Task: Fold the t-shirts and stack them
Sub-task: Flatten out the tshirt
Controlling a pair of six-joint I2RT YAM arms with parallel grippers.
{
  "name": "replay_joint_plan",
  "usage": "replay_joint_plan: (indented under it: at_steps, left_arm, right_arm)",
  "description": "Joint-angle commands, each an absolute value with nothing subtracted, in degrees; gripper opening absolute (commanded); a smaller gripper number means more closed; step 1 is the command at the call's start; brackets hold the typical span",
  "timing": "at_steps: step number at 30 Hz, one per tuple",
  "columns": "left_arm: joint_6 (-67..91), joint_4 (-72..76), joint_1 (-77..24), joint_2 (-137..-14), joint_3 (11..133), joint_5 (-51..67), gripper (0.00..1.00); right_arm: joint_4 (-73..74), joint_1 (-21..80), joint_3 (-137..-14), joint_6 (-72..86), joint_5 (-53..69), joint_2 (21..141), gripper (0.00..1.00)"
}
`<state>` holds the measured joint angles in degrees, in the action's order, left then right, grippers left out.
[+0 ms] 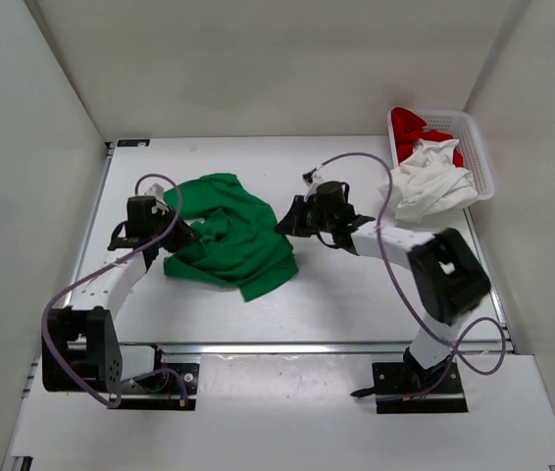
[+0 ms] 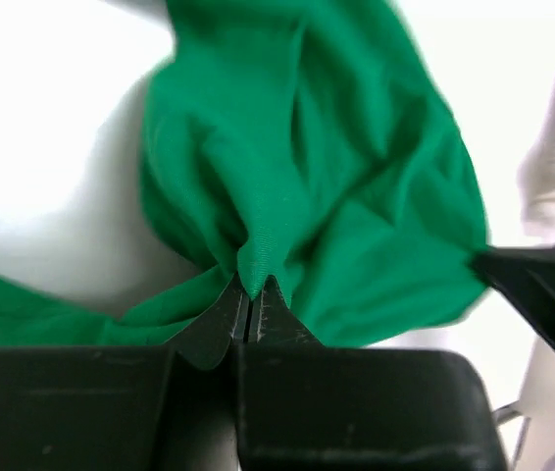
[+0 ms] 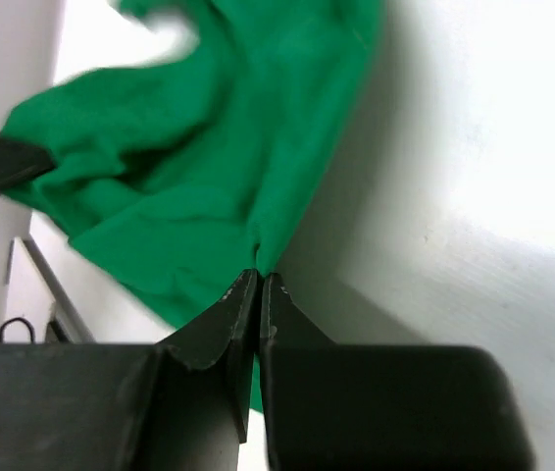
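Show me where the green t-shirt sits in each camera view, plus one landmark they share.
Top external: green t-shirt lies crumpled centre-left on the white tabletop, between left gripper and right gripper.
Left wrist: fills the upper middle, pinched in the shut left gripper.
Right wrist: upper left and centre, edge pinched by the right gripper.
Shared landmark: the white tabletop under the shirt.

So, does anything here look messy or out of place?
The white cloth t-shirt spills over the rim of the white plastic mesh basket onto the table; the bright green cloth t-shirt is crumpled, not folded.
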<state>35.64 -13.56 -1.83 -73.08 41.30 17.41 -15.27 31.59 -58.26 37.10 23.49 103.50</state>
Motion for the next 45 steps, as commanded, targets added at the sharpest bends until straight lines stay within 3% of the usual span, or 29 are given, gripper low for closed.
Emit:
replay_joint_plan:
  at_steps: [1,5,11,17,20,21,23,25,31,34,36,38,41,43,45]
  left_arm:
    - [36.8,-13.5,-1.1,-67.3,46.7,20.7,0.00]
    - [37.7,-16.5,1.4,-62.8,53.0,23.8,0.00]
    - [36.3,-21.4,-0.8,-61.1,62.3,21.7,0.00]
    - [34.7,-18.3,0.8,-68.7,57.5,19.8,0.00]
    - [35.5,-16.1,0.9,-76.7,55.6,16.8,0.00]
    - [36.6,-13.9,1.6,-80.4,55.3,19.1,0.00]
    - [37.4,-13.3,2.5,-87.4,57.4,20.6,0.00]
    - [38.8,-11.7,3.5,-90.5,59.3,21.4,0.00]
    - [38.8,-14.2,1.5,-98.3,69.9,19.4,0.00]
    - [39.0,-13.8,1.5,-99.3,70.6,19.9,0.17]
    - [38.8,-13.7,2.1,-98.4,69.7,19.7,0.38]
    - [38.2,-12.8,2.1,-97.4,68.6,19.4,0.43]
    - [37.1,-14.1,2.3,-98.5,68.8,20.2,0.33]
    - [37.4,-13.4,2.2,-99.0,68.0,20.9,0.33]
    - [36.2,-15.5,1.3,-100.4,68.8,19.0,0.56]
  right_arm:
    - [-12.0,33.7,-59.1,27.3,13.7,88.3,0.01]
    - [-1.6,37.0,-61.5,20.9,4.4,75.3,0.00]
    - [9.8,49.1,-65.5,16.4,-8.4,68.4,0.00]
    - [1.9,46.4,-47.4,21.6,-3.1,73.3,0.00]
    - [0.7,43.8,-45.5,22.8,2.7,76.6,0.00]
    - [0.3,43.0,-45.4,23.2,4.2,77.1,0.04]
    - [-1.9,41.8,-44.7,23.8,8.9,77.5,0.25]
    - [-2.3,39.1,-42.1,26.1,9.5,75.3,0.34]
    - [1.5,32.1,-33.3,33.7,5.2,71.5,0.43]
    - [4.4,28.7,-32.6,36.6,8.6,73.4,0.48]
    - [2.0,27.3,-31.8,38.0,10.4,75.6,0.52]
    - [2.1,27.3,-33.9,38.2,10.7,78.0,0.53]
    - [0.8,28.1,-39.0,37.5,11.2,84.7,0.53]
    - [0.4,28.7,-41.7,37.8,12.2,90.3,0.53]
    - [-3.1,28.6,-43.1,38.2,14.3,92.8,0.47]
